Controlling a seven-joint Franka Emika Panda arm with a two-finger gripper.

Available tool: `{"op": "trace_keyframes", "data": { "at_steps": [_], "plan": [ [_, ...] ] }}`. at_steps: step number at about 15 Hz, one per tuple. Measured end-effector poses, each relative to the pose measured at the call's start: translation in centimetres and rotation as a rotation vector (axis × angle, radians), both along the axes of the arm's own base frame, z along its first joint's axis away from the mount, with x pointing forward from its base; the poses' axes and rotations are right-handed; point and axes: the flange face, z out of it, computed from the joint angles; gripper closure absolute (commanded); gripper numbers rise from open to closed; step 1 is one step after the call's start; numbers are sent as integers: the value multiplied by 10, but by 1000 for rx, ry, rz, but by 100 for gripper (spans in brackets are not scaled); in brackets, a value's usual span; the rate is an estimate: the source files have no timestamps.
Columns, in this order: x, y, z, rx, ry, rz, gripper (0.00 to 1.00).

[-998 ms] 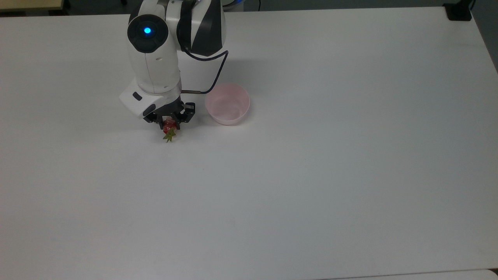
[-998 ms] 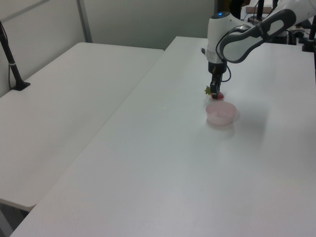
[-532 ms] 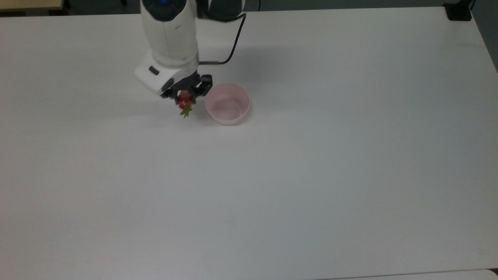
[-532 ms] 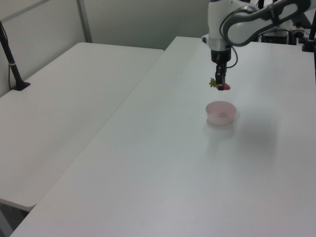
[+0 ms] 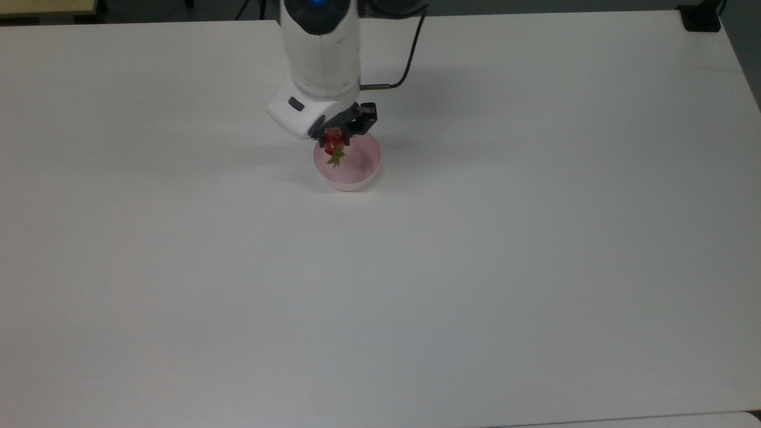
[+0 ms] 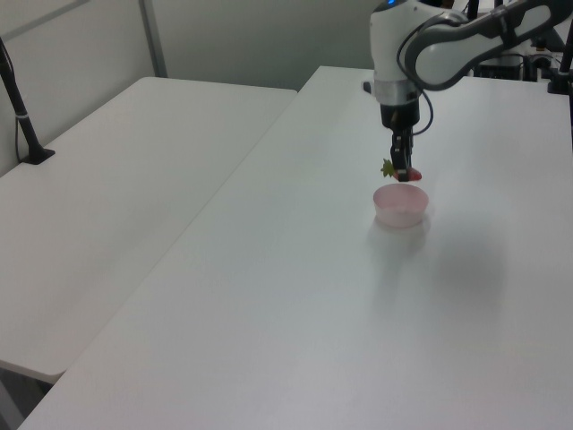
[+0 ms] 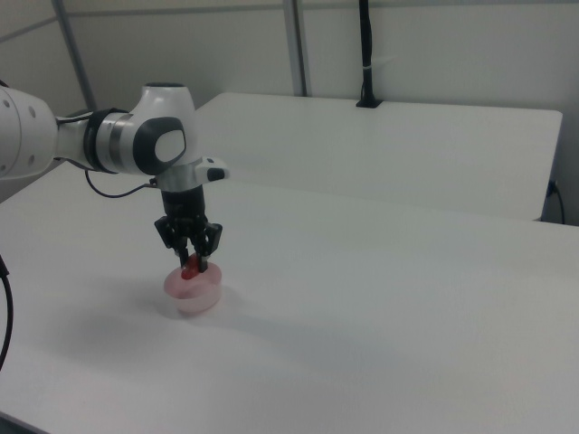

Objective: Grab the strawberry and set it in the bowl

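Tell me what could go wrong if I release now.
1. The small red toy strawberry, held in the end effector, sits toward the top view's left part of the pale pink plastic bowl, not its middle. Dropped here, it may clip the rim and roll onto the white table.
2. The bowl looks light; lowering further off-centre could tip or push it.

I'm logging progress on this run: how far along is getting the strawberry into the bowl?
Done: the strawberry is off the table, clamped in the tool. In hand: it hangs just above the bowl, over the part of the rim nearest the arm. Left: release it into the bowl and pull the tool away.
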Motion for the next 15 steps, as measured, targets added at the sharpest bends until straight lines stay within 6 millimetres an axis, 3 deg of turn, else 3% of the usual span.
{"op": "trace_keyframes", "data": {
  "at_steps": [1,2,3,7,10,12,15],
  "plan": [
    [-1,8,-5,-1,8,-2,57],
    [-1,15,-8,-1,14,-1,26],
    [-2,19,-11,-1,19,-1,3],
    [-1,20,-15,-5,23,-32,0],
    [2,19,0,-12,5,-84,0],
    [2,14,32,-19,4,-102,0],
    [-9,1,107,-31,-37,-136,0]
  ]
}}
